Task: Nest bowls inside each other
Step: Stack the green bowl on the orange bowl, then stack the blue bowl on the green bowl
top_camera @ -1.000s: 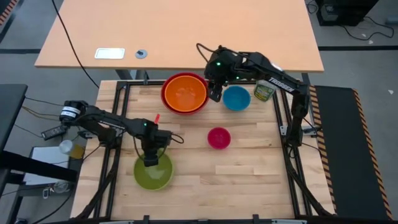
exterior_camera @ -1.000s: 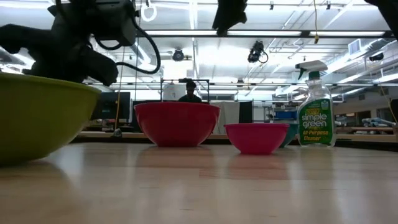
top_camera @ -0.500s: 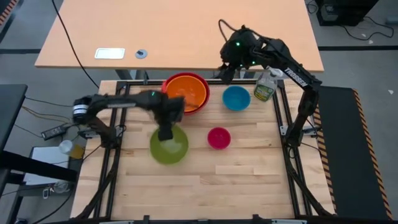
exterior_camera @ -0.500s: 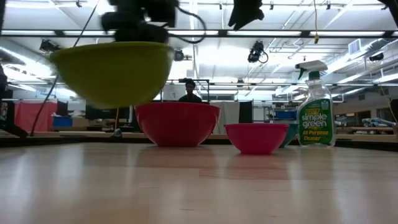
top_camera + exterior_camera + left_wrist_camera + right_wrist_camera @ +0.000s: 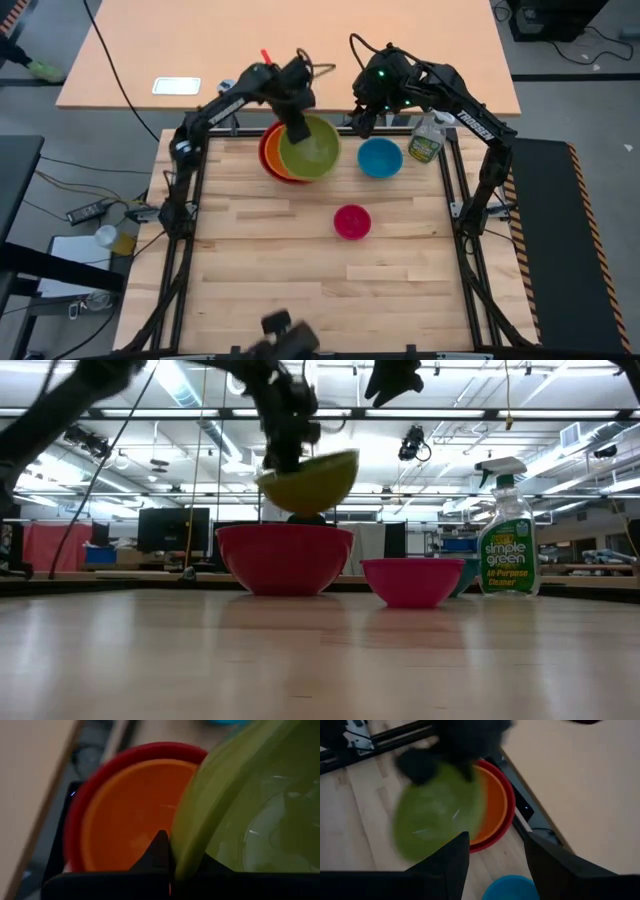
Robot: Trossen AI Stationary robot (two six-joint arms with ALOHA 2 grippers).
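The lime green bowl [image 5: 312, 150] hangs tilted above the orange bowl [image 5: 272, 152], which sits inside the red bowl [image 5: 285, 558] at the table's far side. My left gripper [image 5: 297, 128] is shut on the green bowl's rim. My right gripper [image 5: 362, 120] hovers open just right of them, above the far edge, with nothing between its fingers [image 5: 454, 856]. The blue bowl [image 5: 380, 157] stands on the table below it. The small pink bowl [image 5: 351, 221] stands on its base near the table's middle. My left gripper pinches the green bowl's rim [image 5: 183, 862] on its far left side, one finger [image 5: 160, 851] outside the wall and the other inside. The fingers slant down from above. The bowl is lifted clear and tilted [image 5: 308, 478], over the orange bowl [image 5: 127, 815].
A clear spray bottle [image 5: 427, 140] with green liquid stands at the far right corner, right of the blue bowl. A larger tan table [image 5: 290, 50] lies beyond the far edge. Bare wood [image 5: 300, 280] spreads over the near half.
My left gripper has carried the green bowl up off the near left of the table and toward the far edge, until it hangs tilted over the orange and red bowls. My right gripper has drawn back a little toward the far edge and stayed open.
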